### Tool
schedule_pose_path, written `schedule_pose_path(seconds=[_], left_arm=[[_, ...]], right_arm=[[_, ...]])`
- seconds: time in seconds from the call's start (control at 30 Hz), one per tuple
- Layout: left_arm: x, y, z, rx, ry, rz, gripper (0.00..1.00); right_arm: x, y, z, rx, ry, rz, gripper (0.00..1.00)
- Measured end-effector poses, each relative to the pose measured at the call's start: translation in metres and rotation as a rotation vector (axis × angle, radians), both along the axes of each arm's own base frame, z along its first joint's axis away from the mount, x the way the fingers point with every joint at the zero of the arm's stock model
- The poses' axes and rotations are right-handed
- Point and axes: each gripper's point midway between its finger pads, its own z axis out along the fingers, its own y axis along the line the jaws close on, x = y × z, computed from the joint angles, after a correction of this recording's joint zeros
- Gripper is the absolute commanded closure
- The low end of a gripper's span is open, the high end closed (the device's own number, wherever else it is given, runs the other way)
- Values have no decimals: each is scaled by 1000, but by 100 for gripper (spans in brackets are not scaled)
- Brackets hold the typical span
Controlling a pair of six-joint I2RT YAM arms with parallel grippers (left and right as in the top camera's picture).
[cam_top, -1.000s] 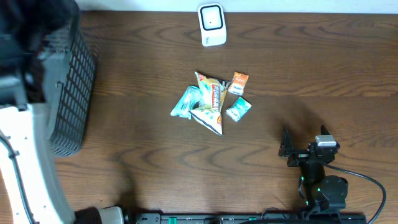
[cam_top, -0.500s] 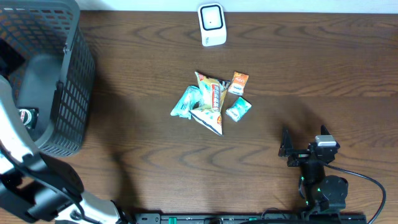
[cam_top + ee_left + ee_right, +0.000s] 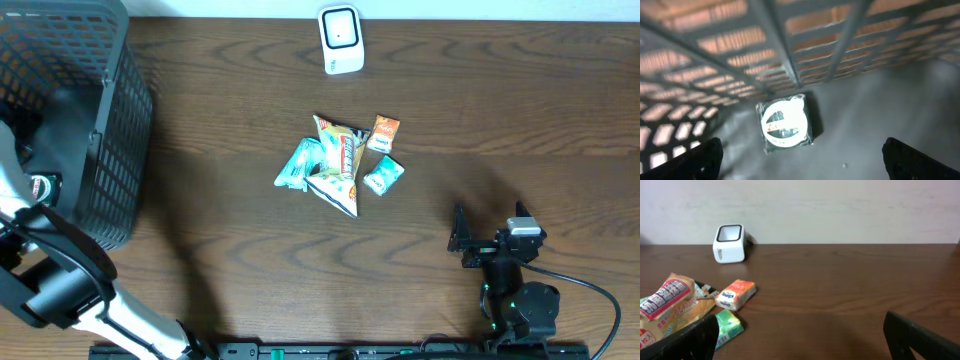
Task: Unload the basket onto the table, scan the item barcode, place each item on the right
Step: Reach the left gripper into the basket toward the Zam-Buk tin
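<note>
Left gripper: fingers spread wide, empty, above the basket floor.
Packet: flat in the basket, by its wall, clear of my fingers.
Right gripper: spread wide, empty, facing the pile.
Next, I judge: lower to the packet in the basket, then close my left fingers on it.

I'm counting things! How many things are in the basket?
1: a round-labelled packet on the basket floor by its mesh wall. Others may be hidden.
</note>
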Motion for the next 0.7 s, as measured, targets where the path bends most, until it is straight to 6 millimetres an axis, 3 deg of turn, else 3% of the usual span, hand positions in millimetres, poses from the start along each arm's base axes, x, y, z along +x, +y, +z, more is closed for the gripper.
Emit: schedule_pose_path(seconds=[0.43,0.7], left_arm=[[1,2,-85,-116,57,185,1],[4,9,-103,-118,50,211,1]], right_arm=[[0,0,0,0,0,0,1],[0,0,0,0,0,0,1]])
